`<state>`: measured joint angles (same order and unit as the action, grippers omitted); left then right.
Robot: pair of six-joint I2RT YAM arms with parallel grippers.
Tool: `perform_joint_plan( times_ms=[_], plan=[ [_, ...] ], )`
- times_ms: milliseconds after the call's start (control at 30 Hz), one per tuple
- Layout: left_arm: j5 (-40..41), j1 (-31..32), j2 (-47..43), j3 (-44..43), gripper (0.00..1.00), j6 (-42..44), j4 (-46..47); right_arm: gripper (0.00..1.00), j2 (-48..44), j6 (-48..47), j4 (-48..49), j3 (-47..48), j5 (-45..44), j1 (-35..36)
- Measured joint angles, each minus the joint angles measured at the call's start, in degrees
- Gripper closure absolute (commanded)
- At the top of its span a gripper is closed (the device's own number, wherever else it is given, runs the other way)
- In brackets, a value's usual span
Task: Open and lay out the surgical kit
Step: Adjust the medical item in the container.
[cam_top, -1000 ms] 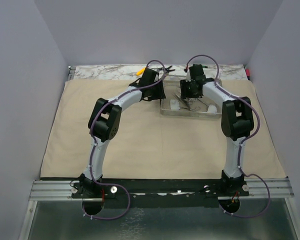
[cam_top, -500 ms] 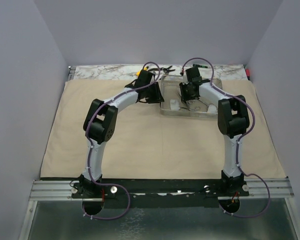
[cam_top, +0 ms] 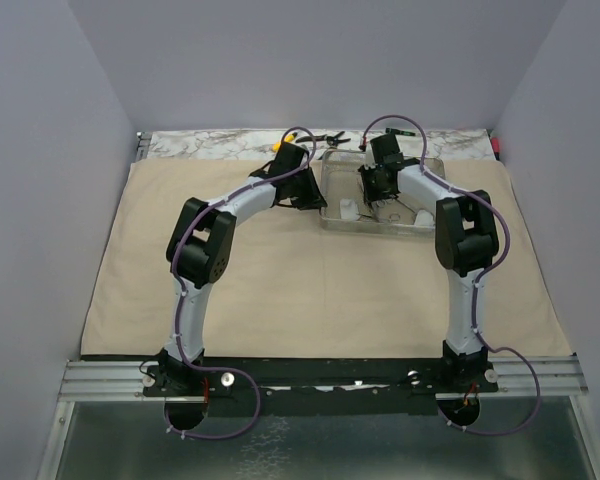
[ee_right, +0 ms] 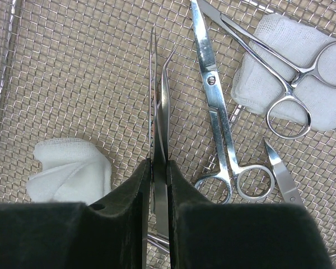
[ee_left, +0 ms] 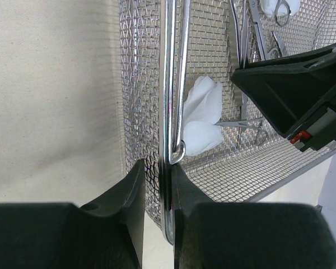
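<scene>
Both grippers: closed on something, neither one free
Right gripper: fingers pinched flat on the thin tweezers, part-way along, with the two fine arms pointing away over the mesh
Left gripper: clamped across the left wall of the mesh tray, one finger on the outside over the cloth, one inside the basket
Nearest neighbours: one pair of scissors lies just beside the tweezers, not touching them as far as I can tell; a gauze ball sits on the other side, close to the finger
Farther out: a clamp rests on top of another gauze ball, well apart from the grip
Tray position: at the far middle of the cloth wrap, which lies spread flat under it
Step, as I judge it: take the tweezers out while the other arm steadies the tray
Doing it well: lift straight up, slowly, so the arms clear the mesh without snagging; hold the rim down firmly against any drag
Risk: thin steel may swivel in a flat pinch; avoid side swings near the scissors
Placement: bare cloth, well apart from the tray
</scene>
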<state>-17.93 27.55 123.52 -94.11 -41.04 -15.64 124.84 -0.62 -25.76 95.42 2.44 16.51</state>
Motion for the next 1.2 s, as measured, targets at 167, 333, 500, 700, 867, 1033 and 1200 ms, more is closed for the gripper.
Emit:
perform_joint_plan(
  times_ms=[167, 333, 500, 700, 867, 1033, 1200],
  plan=[
    [-0.1, 0.0, 0.0, 0.2, 1.0, -3.2, 0.1, 0.85, 0.0, 0.1, 0.1, 0.0, -0.8, 0.0],
    [0.7, 0.6, -0.8, 1.9, 1.0, -8.0, 1.0, 0.85, 0.0, 1.3, 0.4, 0.0, -3.0, 0.0],
    [2.6, 1.8, -1.8, 3.7, 1.0, -11.6, 2.1, 0.85, -0.1, 3.0, 1.3, -0.6, -3.9, 0.0],
    [3.7, 2.0, -2.0, 3.9, 0.96, -12.0, 2.4, 0.83, -0.4, 3.8, 2.3, -1.3, -4.3, 0.0],
    [4.0, 2.1, -2.0, 3.7, 0.94, -10.8, 2.2, 0.78, -0.4, 3.8, 2.3, -1.3, -4.3, 0.0],
    [4.1, 2.1, -1.6, 1.9, 0.86, -8.6, 0.0, 0.61, -0.4, 3.7, 2.4, -1.4, -4.3, 0.0],
    [4.3, 2.1, -1.6, 1.6, 0.68, -7.3, -0.6, 0.64, -1.1, 4.3, 2.9, -2.5, -4.6, 0.0]
  ],
)
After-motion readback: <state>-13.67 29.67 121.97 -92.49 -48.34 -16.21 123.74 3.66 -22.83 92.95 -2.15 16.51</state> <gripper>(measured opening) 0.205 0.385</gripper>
